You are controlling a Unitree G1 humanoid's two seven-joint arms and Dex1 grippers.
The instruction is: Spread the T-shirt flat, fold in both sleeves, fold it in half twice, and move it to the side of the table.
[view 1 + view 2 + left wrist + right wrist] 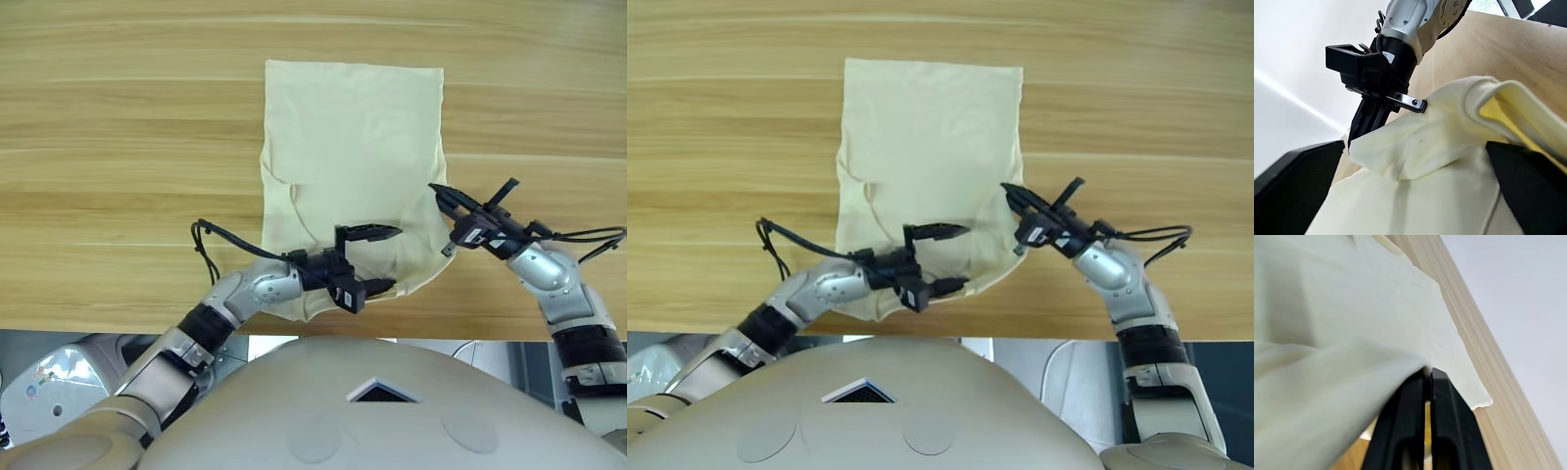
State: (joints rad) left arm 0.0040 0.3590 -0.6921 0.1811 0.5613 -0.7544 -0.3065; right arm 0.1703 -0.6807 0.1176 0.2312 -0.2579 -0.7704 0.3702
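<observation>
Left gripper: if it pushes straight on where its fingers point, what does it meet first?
Probably the lifted fold of the T-shirt, lying between the open fingers of the left gripper. Just beyond it the right gripper pinches that cloth's edge, though depth there is unclear.

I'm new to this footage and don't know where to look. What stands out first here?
A pale yellow T-shirt lies as a long rectangle down the middle of the wooden table, rumpled at its near end. The right gripper pinches the shirt's near right edge and lifts it a little. The left gripper hangs open over the near hem.
</observation>
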